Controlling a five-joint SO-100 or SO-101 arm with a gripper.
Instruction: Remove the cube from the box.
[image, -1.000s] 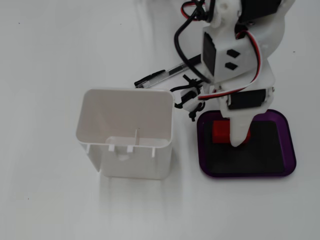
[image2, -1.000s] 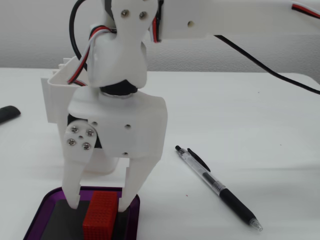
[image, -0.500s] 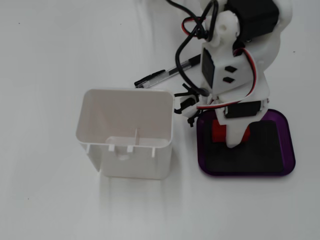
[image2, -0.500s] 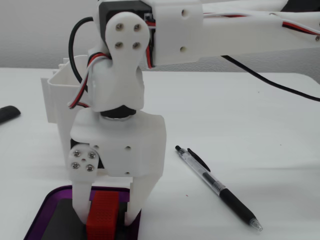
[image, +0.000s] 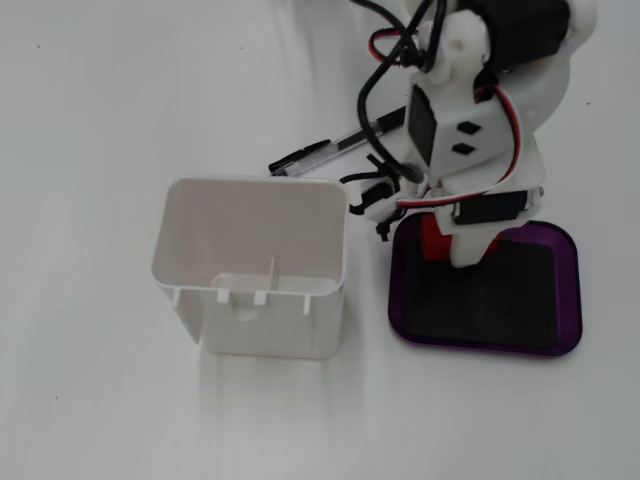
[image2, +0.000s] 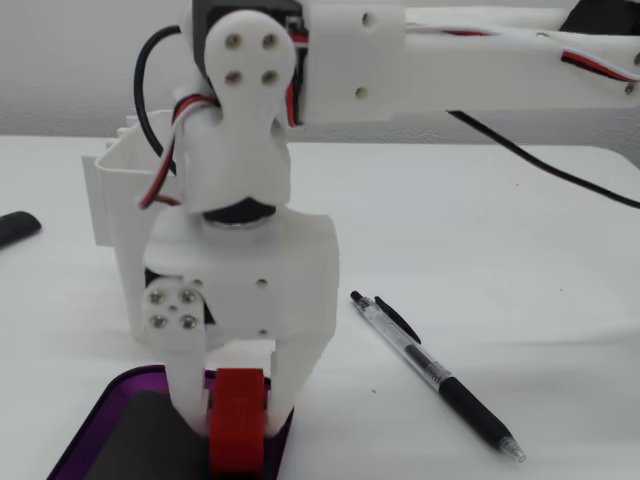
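The red cube sits between the two fingers of my white gripper, which reaches straight down and is shut on it. The cube is over the far-left corner of the box, a shallow tray with a purple rim and black floor, as a fixed view from above shows. In a fixed view from the front the tray's rim shows at the bottom left. The cube's lower end is at about the tray floor; I cannot tell if it touches.
A tall white open-topped container stands just left of the tray. A clear pen with a black grip lies on the white table. A dark object lies at the left edge.
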